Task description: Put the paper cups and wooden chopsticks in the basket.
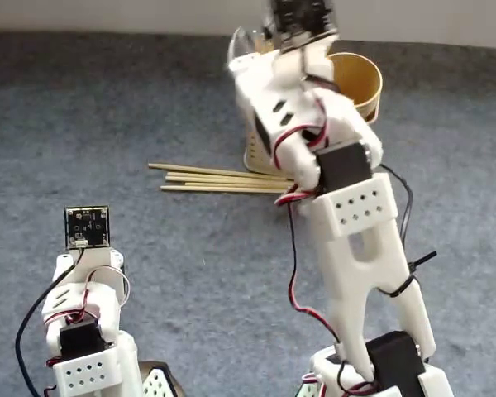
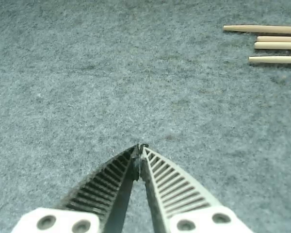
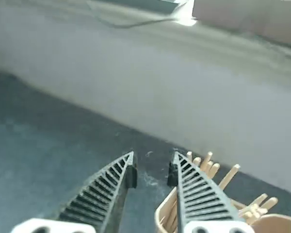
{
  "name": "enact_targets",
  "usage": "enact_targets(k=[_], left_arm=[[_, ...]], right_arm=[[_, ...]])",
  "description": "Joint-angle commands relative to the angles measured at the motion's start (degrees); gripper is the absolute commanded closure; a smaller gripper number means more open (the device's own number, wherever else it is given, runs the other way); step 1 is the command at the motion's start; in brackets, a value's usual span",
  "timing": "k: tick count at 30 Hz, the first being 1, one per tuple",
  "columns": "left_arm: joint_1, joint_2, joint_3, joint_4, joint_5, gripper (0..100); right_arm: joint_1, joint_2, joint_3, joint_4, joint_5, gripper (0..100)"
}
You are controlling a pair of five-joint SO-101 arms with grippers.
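Grey carpet [image 1: 149, 99], basket [image 3: 164, 216] holding chopsticks [image 3: 207, 162], right end effector [image 3: 153, 156] slightly parted, empty, left end effector [image 2: 141, 147] closed, empty

No text, label or number can be read here. The small camera board [image 1: 87, 227], on the near side of the chopsticks [image 1: 223, 179], may carry tiny markings, too small to make out.
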Motion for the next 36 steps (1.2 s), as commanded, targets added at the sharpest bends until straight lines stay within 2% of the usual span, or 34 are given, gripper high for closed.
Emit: enact_targets(k=[1,9,16,22,28,30,36], left_arm=[[-0.48,-0.4,1.1,-0.97,0.53,98],[-0.48,-0.4,1.1,-0.97,0.53,98],[-0.48,-0.4,1.1,-0.97,0.53,98],[-0.48,-0.4,1.1,-0.97,0.53,98],[-0.48,-0.4,1.1,-0.97,0.53,98],[-0.48,-0.4,1.1,-0.97,0.53,98],[-0.48,-0.4,1.1,-0.97,0.53,98]], right_arm=[[-4.7,-3.03,-0.84,8.31,-0.26,88.5],[-10.51,-1.27,1.01,15.52,-0.18,88.4],[-10.95,7.6,2.33,17.8,-0.09,88.2],[-11.03,15.87,2.42,17.8,8.18,88.2],[-10.86,26.07,1.89,17.45,11.69,88.2],[-10.68,29.76,1.36,15.69,11.6,88.2],[-9.54,38.73,-0.66,1.54,11.52,88.5]])
